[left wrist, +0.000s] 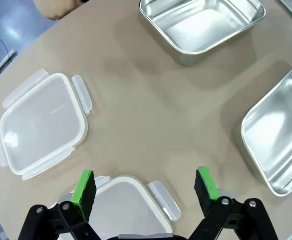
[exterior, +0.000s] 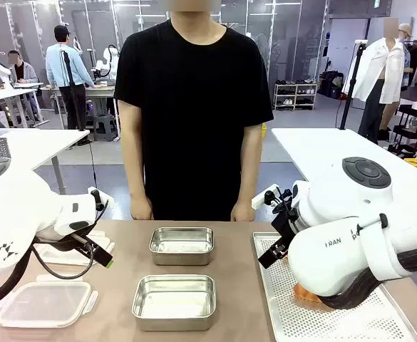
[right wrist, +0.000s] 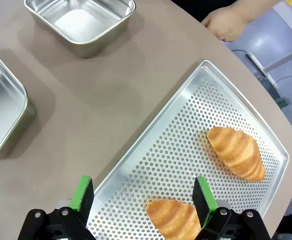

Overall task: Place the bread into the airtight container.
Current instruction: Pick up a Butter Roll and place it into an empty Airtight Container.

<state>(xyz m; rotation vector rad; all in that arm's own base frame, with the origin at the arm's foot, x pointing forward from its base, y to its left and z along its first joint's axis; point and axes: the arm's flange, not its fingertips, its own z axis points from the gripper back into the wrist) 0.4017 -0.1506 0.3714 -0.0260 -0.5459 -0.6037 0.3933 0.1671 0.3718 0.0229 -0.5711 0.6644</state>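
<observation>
Two clear plastic clip-on lids are lying by the tan table's [exterior: 237,285] left edge, a farther lid [left wrist: 41,124] and a nearer lid [left wrist: 123,210]. The left gripper [left wrist: 144,172] is hovering over the nearer lid, fingers spread wide, gripping nothing. Two rectangular stainless-steel containers are sitting open-topped mid-table, the far container [exterior: 182,260] and the near container [exterior: 174,323]. A perforated metal tray [right wrist: 185,140] is lying along the right edge, carrying two golden crescent bread rolls, the first roll [right wrist: 237,152] and the second roll [right wrist: 173,217]. The right gripper [right wrist: 143,180] is hovering above the tray, fingers wide apart, empty, the second roll showing between them.
</observation>
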